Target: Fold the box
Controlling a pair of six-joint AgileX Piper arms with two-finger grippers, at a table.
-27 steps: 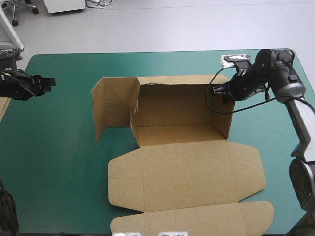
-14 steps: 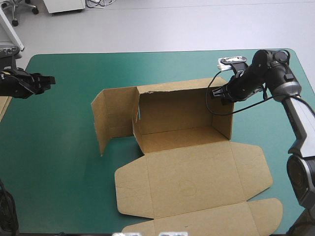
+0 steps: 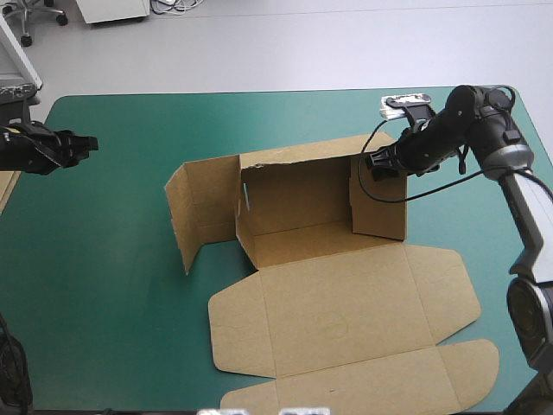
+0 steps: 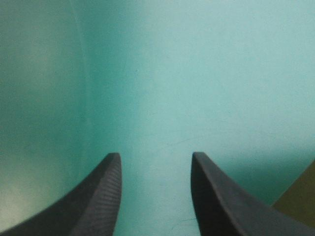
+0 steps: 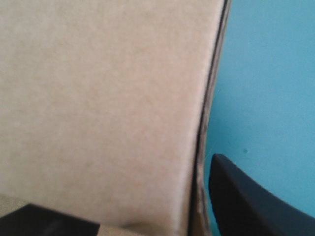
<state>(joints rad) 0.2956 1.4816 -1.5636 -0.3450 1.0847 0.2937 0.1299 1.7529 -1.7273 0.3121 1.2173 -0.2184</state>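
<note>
Box of brown board sits at the middle of the tabletop. Its far wall is raised, its lid lies flat toward the near edge, and its left flap stands open to the left. Its right wall stands upright, turned inward across the tray's right end. The right claw is at the far top corner of that wall, part open, with the sheet between its black fingers. The left claw hangs well apart from the box near the tabletop's left edge, fingers spread and holding nothing, with only teal-green cover under it.

Since the earlier frames the right wall has swung inward, and the whole box has turned and slid a little toward the right (the lid's near right corner has gone with it). The left claw has stayed where it was.

Only the right wrist view shows the board's edge running up between the fingers, and only the left wrist view shows the clear gap between that claw's fingers. The high view shows a strip of more board at the tabletop's left edge.
</note>
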